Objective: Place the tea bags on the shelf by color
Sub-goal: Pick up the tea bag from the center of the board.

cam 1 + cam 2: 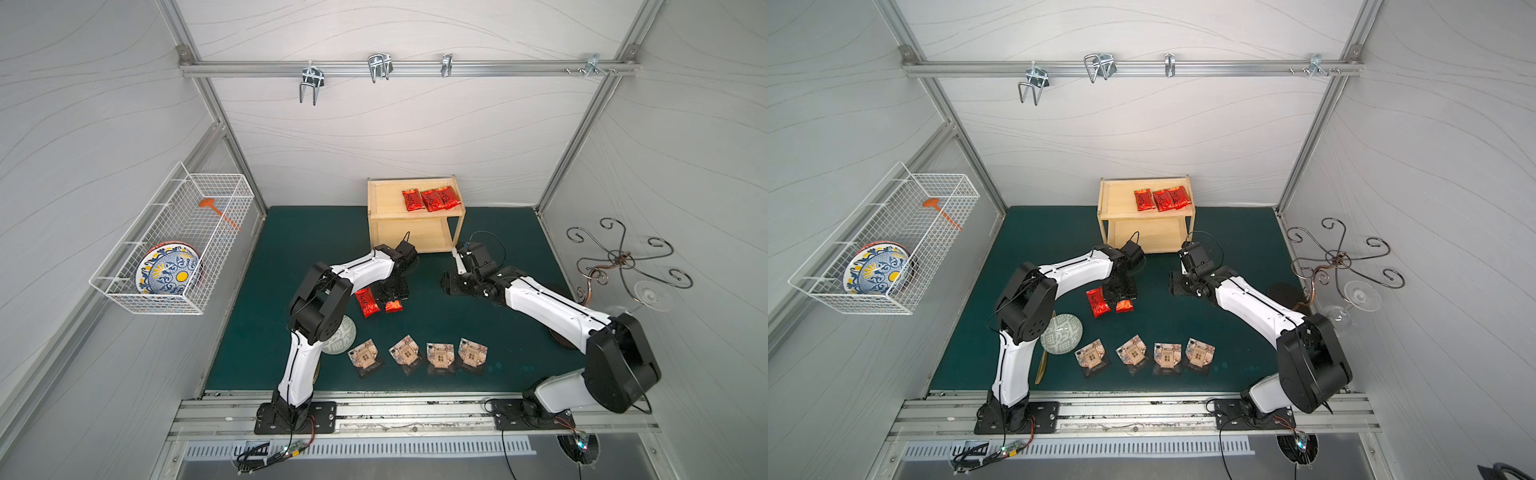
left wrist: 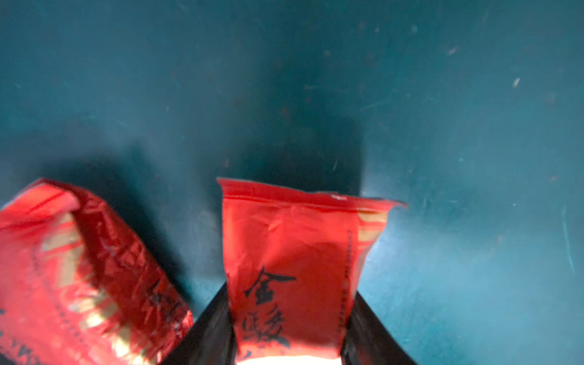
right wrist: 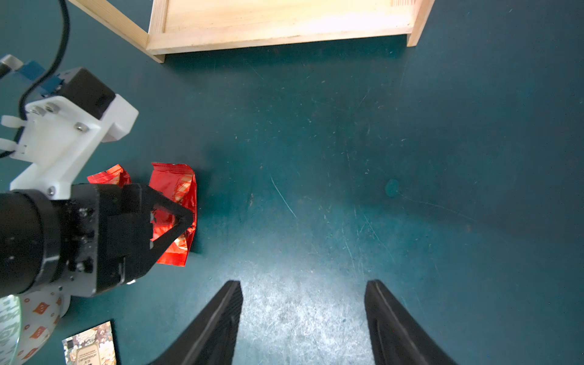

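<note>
- Top views: everything's sitting on a dark green table mat (image 1: pixel 316 232) inside a grey-panelled booth, with a white wire basket (image 1: pixel 174 232) hanging on the side wall. The small two-tier pine shelf (image 1: pixel 376 199) is standing at the back of the mat, and three shiny red foil sachets (image 1: pixel 432 199) are lying on its top tier. Four tan-brown pouches (image 1: pixel 440 355) are lying in a row near the front edge. The left arm is covering part of the round green-patterned bowl (image 1: pixel 1065 336). That arm's bending over mid-mat with the left gripper (image 1: pixel 392 297) pointing down. The right gripper (image 1: pixel 453 286) is hanging low, just in front of the shelf.
- Left wrist: it's blurry, but the gripped red sachet (image 2: pixel 300 240) is sitting between the black fingers (image 2: pixel 208 331). They're pressing in on both its sides and pinching it narrower. I can't tell if it's off the mat. The loose red sachet (image 2: pixel 88 278) is lying just beside it, cut off by the frame.
- Right wrist: the right gripper's jaws are standing wide apart over bare mat, holding nothing. The shelf's lower tier is getting cut off at the frame edge, and the left gripper is hiding much of the gripped red sachet.
</note>
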`<move>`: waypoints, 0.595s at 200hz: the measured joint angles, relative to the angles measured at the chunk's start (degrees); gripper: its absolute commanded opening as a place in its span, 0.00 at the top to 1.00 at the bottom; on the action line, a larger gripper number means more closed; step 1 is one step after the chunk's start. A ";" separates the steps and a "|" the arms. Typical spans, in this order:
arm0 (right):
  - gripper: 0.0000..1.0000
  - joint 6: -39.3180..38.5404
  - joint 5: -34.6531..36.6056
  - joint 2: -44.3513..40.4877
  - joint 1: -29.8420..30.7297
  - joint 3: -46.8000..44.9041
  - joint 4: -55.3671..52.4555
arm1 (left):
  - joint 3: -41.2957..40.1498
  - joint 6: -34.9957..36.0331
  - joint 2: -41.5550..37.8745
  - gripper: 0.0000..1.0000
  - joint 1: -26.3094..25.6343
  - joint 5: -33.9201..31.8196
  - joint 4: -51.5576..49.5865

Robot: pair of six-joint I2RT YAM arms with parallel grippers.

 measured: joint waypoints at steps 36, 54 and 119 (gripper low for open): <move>0.33 0.00 0.31 0.00 -0.26 0.00 -0.02 | 0.00 0.44 -0.48 0.49 0.00 -0.74 -0.09; 0.33 0.00 0.74 0.00 -0.46 0.00 -0.02 | 0.00 0.96 -1.66 0.50 0.00 -1.44 -0.33; 0.33 0.00 1.75 -0.76 -1.09 -0.02 -0.02 | 3.30 3.56 -10.32 0.51 0.09 -4.90 -2.34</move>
